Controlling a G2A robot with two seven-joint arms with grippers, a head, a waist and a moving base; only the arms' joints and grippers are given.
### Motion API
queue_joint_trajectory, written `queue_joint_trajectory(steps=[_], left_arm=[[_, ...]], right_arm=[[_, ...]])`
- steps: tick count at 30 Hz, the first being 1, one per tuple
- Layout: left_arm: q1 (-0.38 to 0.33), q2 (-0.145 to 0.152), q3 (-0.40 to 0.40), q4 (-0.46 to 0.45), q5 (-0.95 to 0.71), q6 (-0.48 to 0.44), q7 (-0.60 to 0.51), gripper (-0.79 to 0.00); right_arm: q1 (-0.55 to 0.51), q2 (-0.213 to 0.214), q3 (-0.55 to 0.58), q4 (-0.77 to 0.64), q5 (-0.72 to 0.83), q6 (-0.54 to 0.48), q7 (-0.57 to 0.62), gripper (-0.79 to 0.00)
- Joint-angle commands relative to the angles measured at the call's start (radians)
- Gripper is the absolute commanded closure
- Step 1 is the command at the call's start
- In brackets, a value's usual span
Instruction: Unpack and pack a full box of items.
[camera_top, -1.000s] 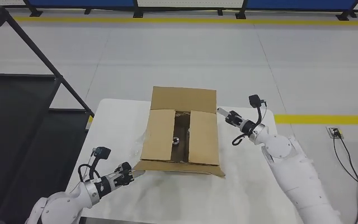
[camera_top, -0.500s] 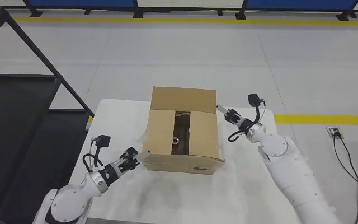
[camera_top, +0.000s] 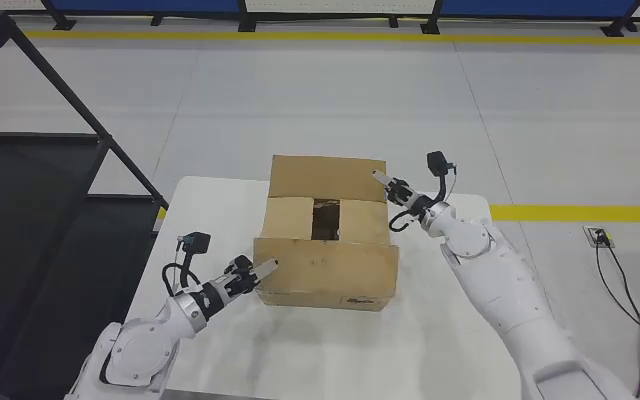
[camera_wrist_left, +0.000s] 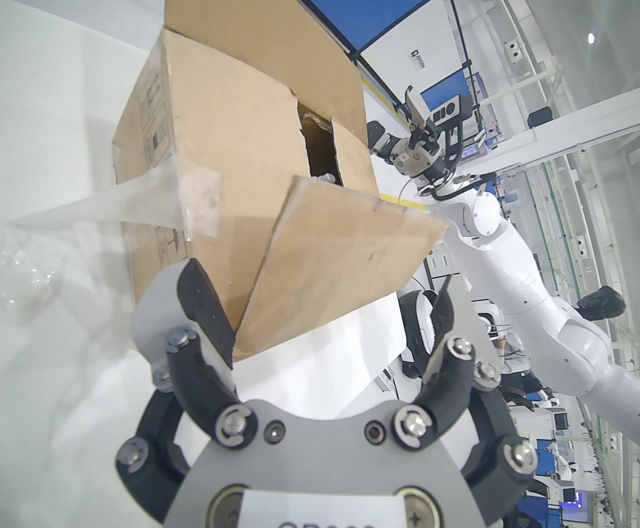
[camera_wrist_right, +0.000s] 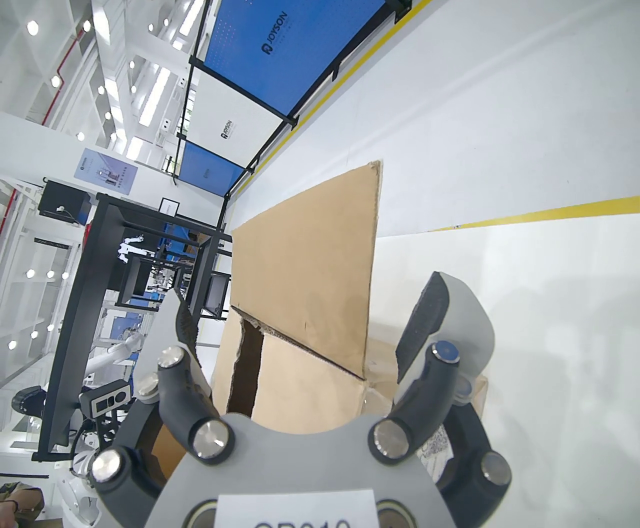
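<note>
One cardboard box (camera_top: 325, 272) stands on the white counter (camera_top: 210, 230), set toward the far edge and roughly midway across. It shows four flaps. The two side flaps (camera_top: 288, 217) are folded inward over the top with a dark gap (camera_top: 326, 218) between them. The far flap (camera_top: 328, 175) stands up, and the near flap (camera_wrist_left: 325, 265) is raised and leans in over the near part of the top. One strip of clear tape (camera_wrist_left: 150, 200) hangs loose from the box's near left edge. Bare counter lies to the left, to the right and in front of the box, with the widest stretch in front. A black frame (camera_top: 70, 90) stands off the counter's left side. The left gripper (camera_top: 262, 270) is raised to about the box's top at its near left corner, its forearm held above the counter. Its fingers are spread apart, with the slanting near flap's edge between them, and contact cannot be judged. The right gripper (camera_top: 385, 182) is raised at the box's far right corner, just beside the standing flap's side edge. It is also spread wide and holds nothing, and its arm is bent in from the right.
</note>
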Motion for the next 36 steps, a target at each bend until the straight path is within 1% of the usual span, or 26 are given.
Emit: queue_joint_trajectory(steps=[1, 6, 10, 17, 20, 23, 25, 27, 32, 34, 36], left_arm=[[-0.009, -0.001, 0.010, 0.005, 0.000, 0.002, 0.003, -0.785], [-0.025, -0.001, 0.029, 0.018, 0.012, 0.003, 0.003, -0.785], [-0.031, 0.000, 0.035, 0.022, 0.015, 0.004, 0.004, -0.785], [-0.041, 0.002, 0.041, 0.036, 0.013, 0.002, 0.002, -0.785], [-0.049, 0.002, 0.046, 0.044, 0.013, 0.002, -0.001, -0.785], [-0.059, 0.002, 0.053, 0.052, 0.014, 0.001, -0.004, -0.785], [-0.065, 0.002, 0.059, 0.056, 0.019, 0.001, -0.005, -0.785], [-0.070, 0.002, 0.064, 0.060, 0.021, 0.002, -0.005, -0.785], [-0.081, 0.002, 0.075, 0.065, 0.020, -0.003, -0.006, -0.785], [-0.086, 0.002, 0.081, 0.068, 0.018, -0.004, -0.003, -0.785], [-0.090, 0.002, 0.087, 0.069, 0.019, -0.007, -0.003, -0.785]], right_arm=[[0.024, -0.017, -0.016, 0.047, 0.003, -0.014, -0.015, -0.785], [0.077, -0.049, -0.028, 0.145, 0.046, -0.077, 0.021, -0.785], [0.101, -0.056, -0.011, 0.202, 0.095, -0.172, 0.083, -0.785], [0.119, -0.039, 0.040, 0.247, 0.187, -0.342, 0.270, -0.785], [0.118, -0.026, 0.064, 0.243, 0.228, -0.392, 0.356, -0.785], [0.118, -0.012, 0.081, 0.225, 0.253, -0.417, 0.442, -0.785], [0.120, -0.004, 0.088, 0.208, 0.257, -0.402, 0.494, -0.785], [0.123, 0.002, 0.092, 0.184, 0.265, -0.355, 0.556, -0.785], [0.134, 0.008, 0.099, 0.119, 0.305, -0.105, 0.664, -0.785], [0.140, 0.009, 0.093, 0.097, 0.298, -0.005, 0.698, -0.785], [0.145, 0.009, 0.081, 0.073, 0.276, 0.069, 0.727, -0.785]])
